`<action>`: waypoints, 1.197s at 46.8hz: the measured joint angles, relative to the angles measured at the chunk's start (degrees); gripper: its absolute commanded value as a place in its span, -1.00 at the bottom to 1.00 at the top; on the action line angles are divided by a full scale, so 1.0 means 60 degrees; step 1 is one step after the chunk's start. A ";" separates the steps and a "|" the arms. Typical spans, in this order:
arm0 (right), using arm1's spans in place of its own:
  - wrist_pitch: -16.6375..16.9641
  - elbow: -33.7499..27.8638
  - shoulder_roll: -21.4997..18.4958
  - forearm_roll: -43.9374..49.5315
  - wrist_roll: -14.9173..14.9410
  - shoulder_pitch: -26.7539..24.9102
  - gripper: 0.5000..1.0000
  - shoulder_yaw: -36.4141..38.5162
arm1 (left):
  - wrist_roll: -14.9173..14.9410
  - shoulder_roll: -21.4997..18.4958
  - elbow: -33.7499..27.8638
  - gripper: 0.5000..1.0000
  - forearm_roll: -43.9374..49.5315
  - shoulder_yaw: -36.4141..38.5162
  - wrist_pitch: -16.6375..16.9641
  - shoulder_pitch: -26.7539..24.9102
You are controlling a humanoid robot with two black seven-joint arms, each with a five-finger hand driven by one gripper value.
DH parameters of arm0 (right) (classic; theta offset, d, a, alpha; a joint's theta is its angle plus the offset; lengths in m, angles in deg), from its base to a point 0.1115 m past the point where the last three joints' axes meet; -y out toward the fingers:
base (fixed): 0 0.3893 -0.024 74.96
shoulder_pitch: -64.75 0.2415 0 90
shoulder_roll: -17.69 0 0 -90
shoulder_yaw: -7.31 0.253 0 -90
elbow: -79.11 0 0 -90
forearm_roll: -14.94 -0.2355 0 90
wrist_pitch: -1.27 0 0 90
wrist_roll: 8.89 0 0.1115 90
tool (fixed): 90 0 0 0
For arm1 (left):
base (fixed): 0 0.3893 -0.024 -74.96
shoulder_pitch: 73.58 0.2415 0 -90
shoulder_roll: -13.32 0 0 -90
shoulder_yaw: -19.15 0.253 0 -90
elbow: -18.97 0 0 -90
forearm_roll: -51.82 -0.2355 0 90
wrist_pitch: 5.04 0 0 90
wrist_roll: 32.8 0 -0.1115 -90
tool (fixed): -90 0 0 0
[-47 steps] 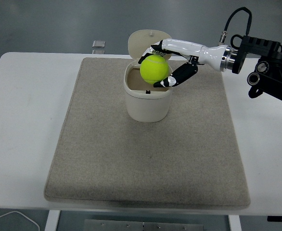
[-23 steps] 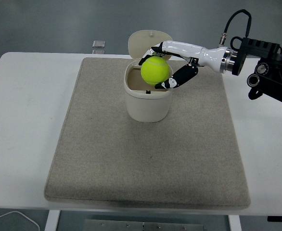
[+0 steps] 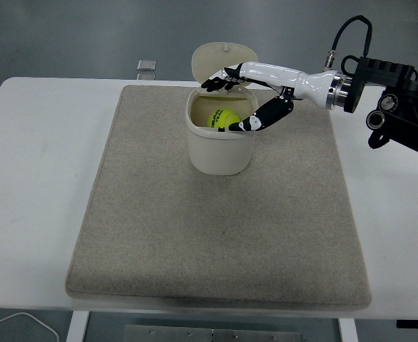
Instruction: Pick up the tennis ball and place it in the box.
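Note:
The yellow-green tennis ball [image 3: 222, 119] lies inside the cream box [image 3: 220, 153], a round tub with its lid [image 3: 225, 60] hinged up at the back. My right hand [image 3: 230, 100] hovers just over the box's opening, fingers spread and holding nothing. Its thumb [image 3: 261, 117] reaches across the right rim, and the other fingertips [image 3: 216, 80] point left above the far rim. The box stands on the upper middle of a beige mat [image 3: 216, 235]. My left arm is out of view.
A small grey square object [image 3: 146, 65] lies beyond the white table's far edge, behind the mat's far left corner. The right arm's black forearm and cable [image 3: 394, 100] hang over the table's right side.
The hand let go of the ball, which dropped from above the rim into the box. The fingers have spread; the arm stayed almost in place.

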 measured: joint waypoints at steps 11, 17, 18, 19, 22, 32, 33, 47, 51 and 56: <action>0.0819 0.0136 0.0453 -0.1024 0.0003 0.0096 0.44 0.0128 | 0.0000 0.0000 0.0000 0.97 0.0000 0.0000 0.0000 0.0000; 0.1710 0.0387 0.0936 -0.1765 0.0004 0.0115 0.44 0.0166 | -0.0001 0.0000 0.0000 0.97 0.0000 0.0000 0.0000 -0.0001; 0.1845 0.0434 0.1021 -0.1850 0.0004 0.0116 0.44 0.0167 | -0.0001 0.0000 0.0000 0.97 0.0001 0.0000 0.0000 -0.0003; 0.2003 0.0483 0.1108 -0.1936 0.0003 0.0116 0.45 0.0167 | -0.0001 0.0000 0.0000 0.97 0.0000 0.0000 0.0000 -0.0001; 0.2345 0.0583 0.1319 -0.2106 0.0003 0.0101 0.44 0.0172 | -0.0001 0.0000 0.0000 0.97 0.0000 0.0000 0.0000 0.0000; 0.2479 0.0570 0.1718 -0.3061 -0.0041 -0.0072 0.44 0.0172 | 0.0000 0.0000 0.0000 0.97 0.0000 0.0000 0.0000 0.0001; 0.2465 0.0537 0.1770 -0.3201 -0.0070 -0.0132 0.44 0.0167 | 0.0000 0.0000 0.0000 0.97 0.0000 0.0000 0.0000 0.0001; 0.1738 -0.0225 0.1817 -0.5503 -0.1217 -0.0766 0.45 0.0174 | 0.0000 0.0000 0.0000 0.97 0.0001 0.0000 0.0000 0.0002; 0.1522 -0.0293 0.1803 -0.6376 -0.1442 -0.0871 0.60 0.0178 | 0.0000 0.0000 0.0000 0.97 0.0001 0.0000 0.0000 0.0002; 0.1201 -0.0419 0.1737 -0.7317 -0.1819 -0.0921 0.65 0.0169 | 0.0000 0.0000 0.0000 0.97 0.0000 0.0000 -0.0001 0.0001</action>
